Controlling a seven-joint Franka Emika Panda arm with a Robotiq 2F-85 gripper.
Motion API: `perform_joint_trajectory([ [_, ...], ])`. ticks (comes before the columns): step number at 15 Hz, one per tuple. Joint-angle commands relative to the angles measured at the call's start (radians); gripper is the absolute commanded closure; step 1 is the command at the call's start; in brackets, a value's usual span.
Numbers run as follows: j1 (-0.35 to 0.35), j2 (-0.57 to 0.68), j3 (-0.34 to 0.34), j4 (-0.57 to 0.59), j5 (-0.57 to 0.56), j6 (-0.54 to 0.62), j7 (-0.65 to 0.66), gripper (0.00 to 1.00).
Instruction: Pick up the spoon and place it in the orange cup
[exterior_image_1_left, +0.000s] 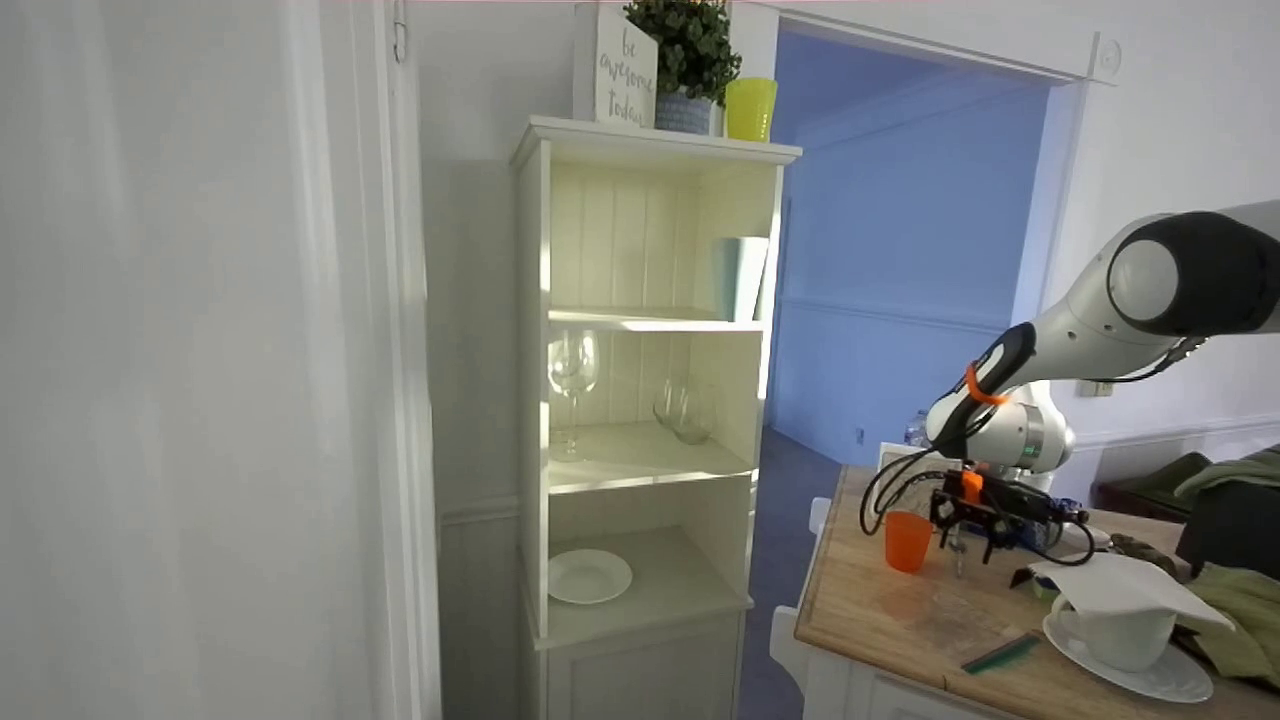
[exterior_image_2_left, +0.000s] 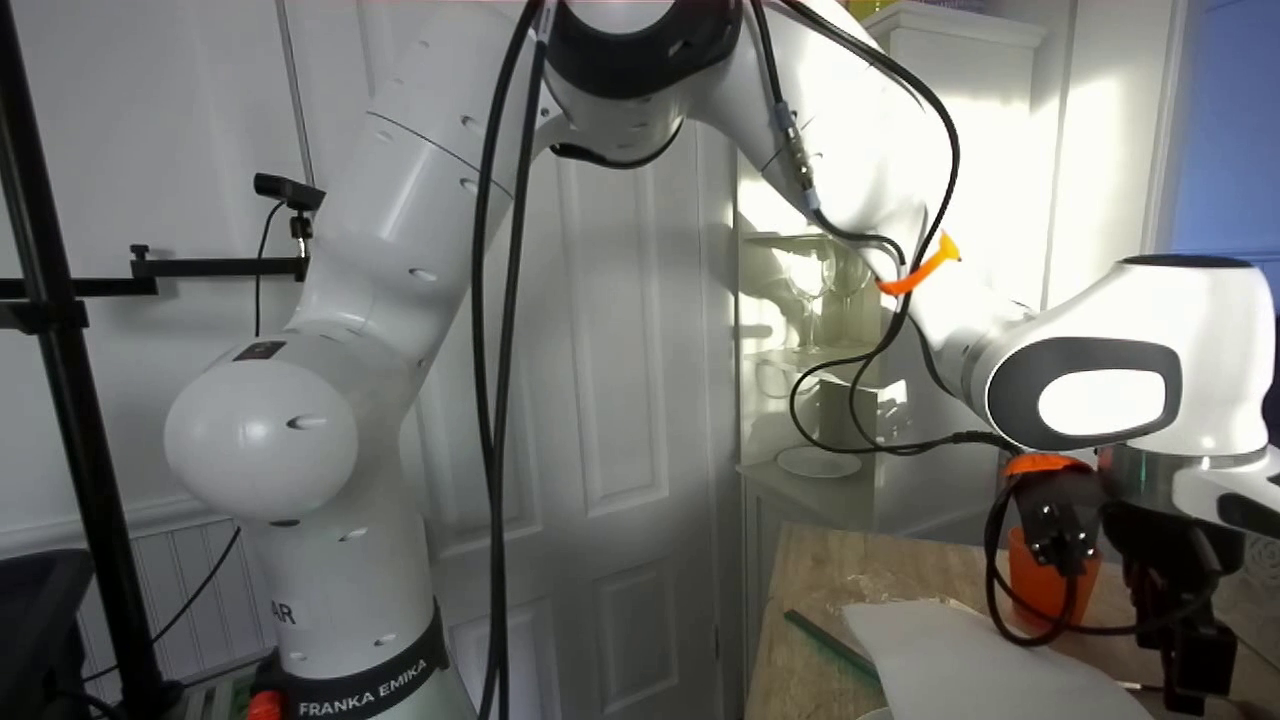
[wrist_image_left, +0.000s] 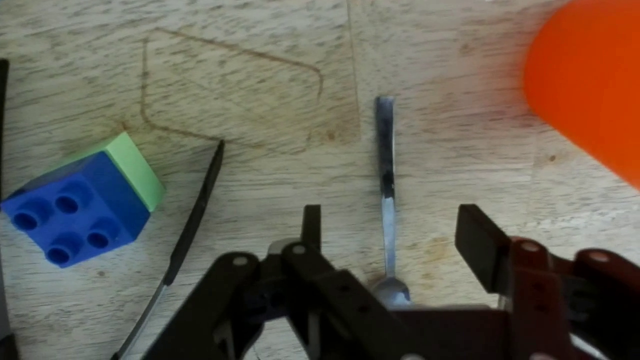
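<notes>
The metal spoon (wrist_image_left: 388, 230) lies on the wooden table in the wrist view, handle pointing up the picture and bowl near the gripper's base, which partly covers the bowl. My gripper (wrist_image_left: 392, 222) is open and empty, with a finger on each side of the spoon handle, apart from it. In an exterior view the gripper (exterior_image_1_left: 966, 540) hangs low over the table, with the spoon (exterior_image_1_left: 959, 556) below it. The orange cup (wrist_image_left: 590, 85) (exterior_image_1_left: 906, 543) stands at the upper right of the wrist view. It shows in both exterior views, beside the gripper and partly behind cables (exterior_image_2_left: 1035, 580).
A blue block (wrist_image_left: 85, 215) with a light green one and a black-handled tool (wrist_image_left: 195, 220) lie left of the spoon. A white cup (exterior_image_1_left: 1125, 638) under a paper sheet stands on a plate. A green strip (exterior_image_1_left: 1003, 652) lies near the table's edge.
</notes>
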Motion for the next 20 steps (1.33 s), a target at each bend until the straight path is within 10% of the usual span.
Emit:
perform_joint_trajectory([
  [1,0.005,0.045,-0.008,0.07,-0.019,-0.059,0.033,0.31],
  [8,0.006,0.113,-0.012,0.163,-0.028,-0.096,0.05,0.4],
  [16,0.019,0.159,-0.028,0.246,-0.112,-0.183,0.042,0.94],
  [20,0.006,0.074,-0.027,0.219,-0.123,-0.294,0.019,1.0],
])
